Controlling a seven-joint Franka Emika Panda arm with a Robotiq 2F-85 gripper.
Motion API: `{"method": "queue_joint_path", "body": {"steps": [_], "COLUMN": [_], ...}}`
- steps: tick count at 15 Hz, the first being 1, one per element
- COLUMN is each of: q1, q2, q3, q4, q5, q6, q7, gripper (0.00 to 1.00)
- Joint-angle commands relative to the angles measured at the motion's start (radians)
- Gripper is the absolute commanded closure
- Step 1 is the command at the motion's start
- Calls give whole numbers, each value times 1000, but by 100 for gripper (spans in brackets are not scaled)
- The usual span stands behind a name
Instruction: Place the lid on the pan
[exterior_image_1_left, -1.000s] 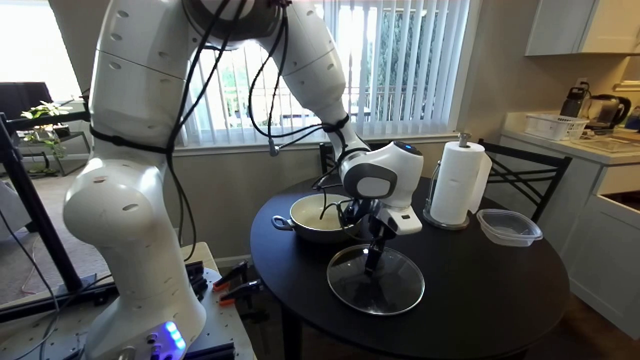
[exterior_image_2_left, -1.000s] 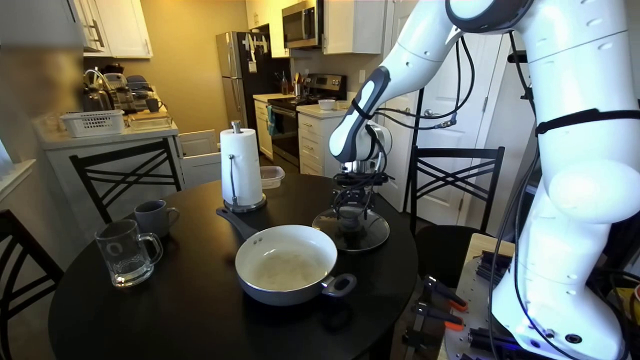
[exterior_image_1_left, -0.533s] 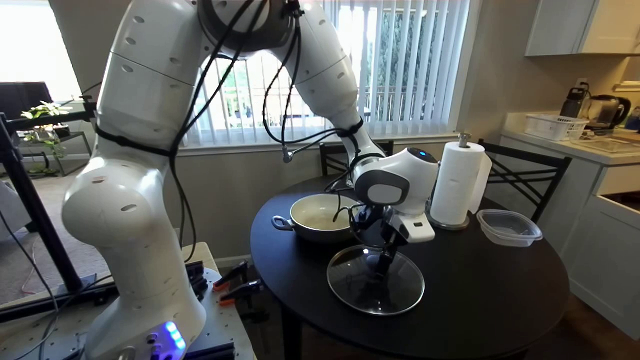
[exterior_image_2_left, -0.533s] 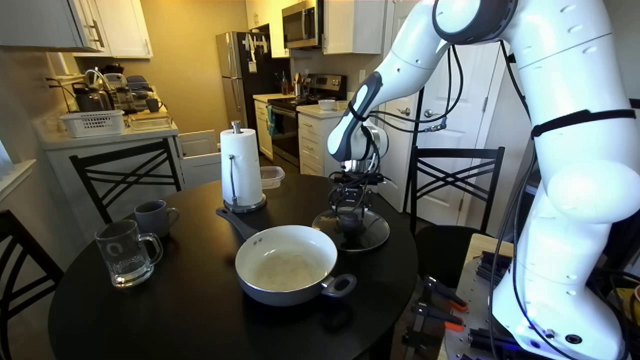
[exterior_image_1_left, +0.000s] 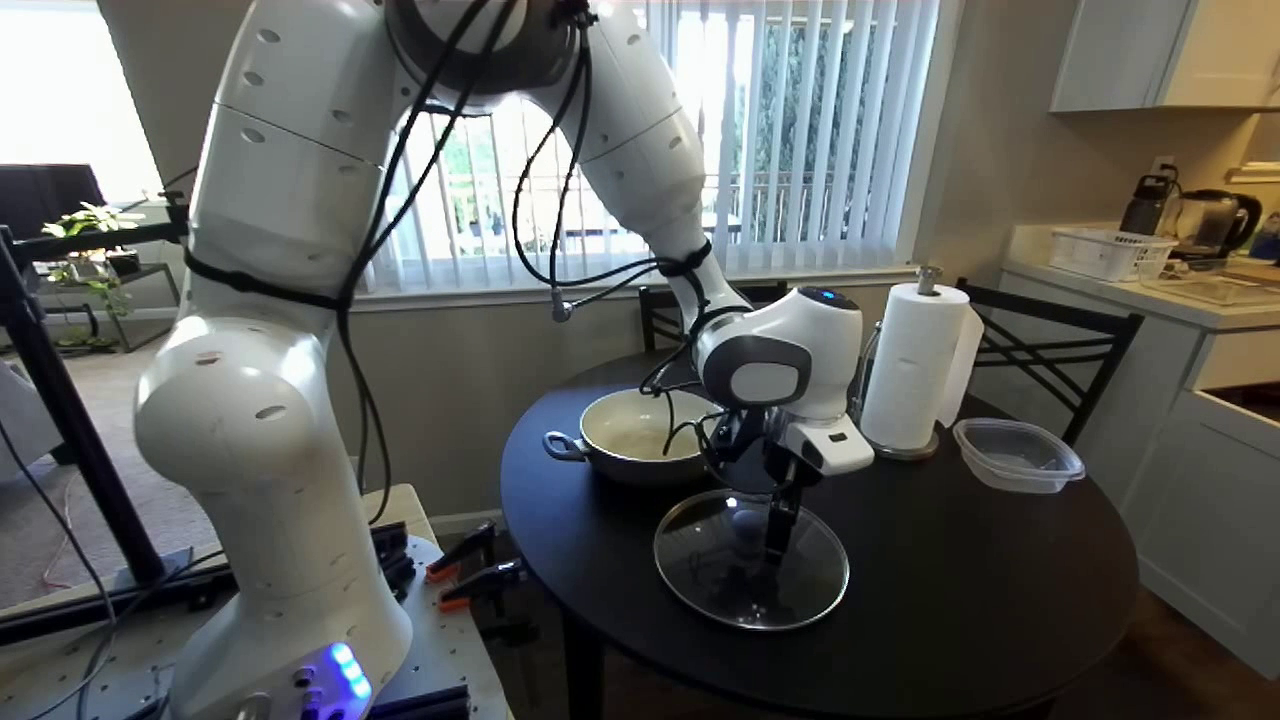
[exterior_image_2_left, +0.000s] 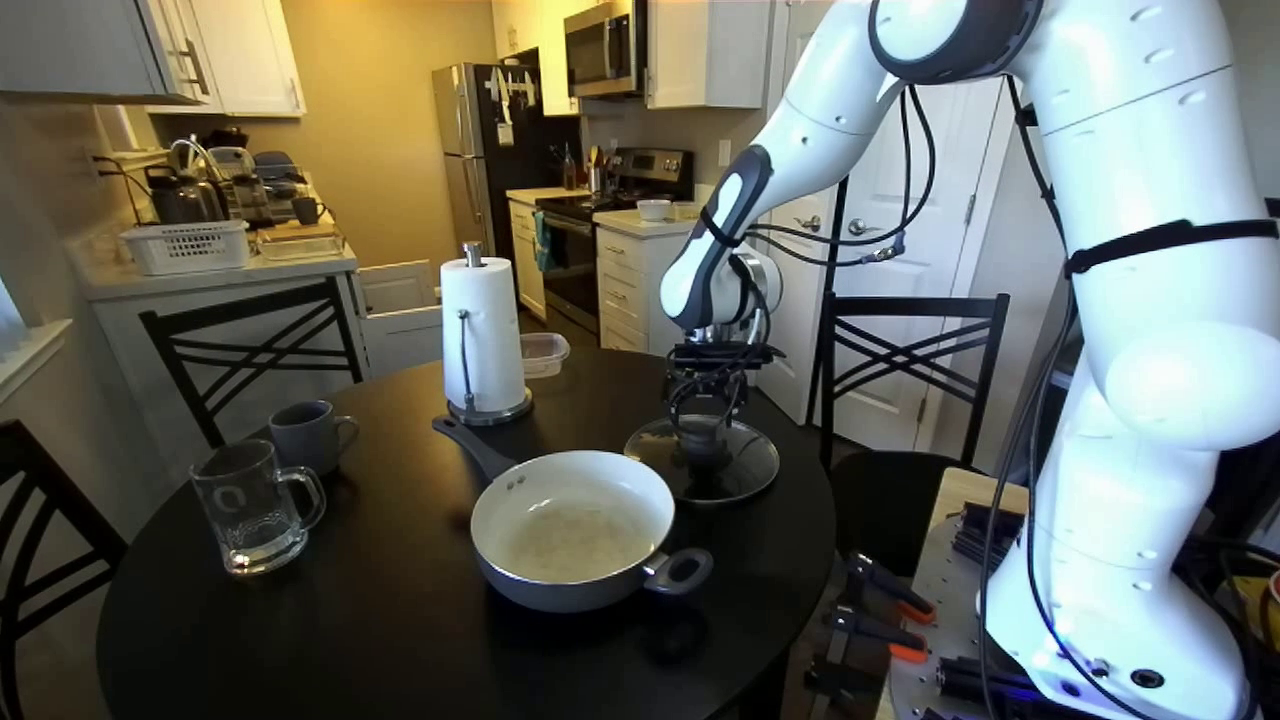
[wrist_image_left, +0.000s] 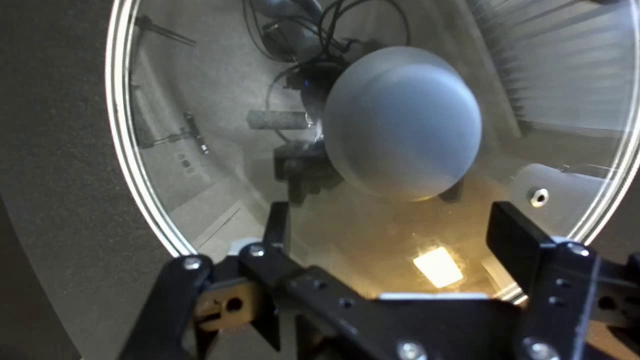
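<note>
The clear glass lid (exterior_image_1_left: 705, 565) with a metal rim lies flat on the dark table in both exterior views, beside the pan (exterior_image_1_left: 635, 430). The pan is uncovered, with its pale interior (exterior_image_2_left: 572, 530) in view. The lid's round knob (wrist_image_left: 402, 122) looks large and pale blue-grey in the wrist view. My gripper (wrist_image_left: 387, 220) is open, its fingers wide apart with nothing between them. The knob sits above the fingertips in that picture, outside the jaws. In an exterior view, my gripper (exterior_image_1_left: 778, 545) points down over the lid, just right of the knob. Whether the fingertips touch the glass cannot be told.
A paper towel roll (exterior_image_2_left: 485, 335) on a stand and a clear plastic container (exterior_image_1_left: 1018, 455) stand on the table. A glass mug (exterior_image_2_left: 250, 510) and a grey mug (exterior_image_2_left: 310, 435) are left of the pan in an exterior view. The pan's long handle (exterior_image_2_left: 470, 445) points toward the roll.
In an exterior view, my gripper has shifted right over the lid, from over the knob to its right side, with a small move back lately. The lid and pan have not moved.
</note>
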Motion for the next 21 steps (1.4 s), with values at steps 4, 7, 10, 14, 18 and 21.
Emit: {"method": "queue_joint_path", "body": {"steps": [4,7,10,14,18,21], "q1": [39,43,47,49,45,48], "q2": [-95,-133,-160,-164,-147,-137], "q3": [-32,-17,-2,8,23,33], "q4": [-114,-154,-182,-193,-181,-173], "q5": [-114,-132,-136,-142,-123,-118], "q6": [11,12,9,5,10,5], "q7": [-14,-32,-40,-33,-33,-29], "gripper": [0,0,0,0,0,0]}}
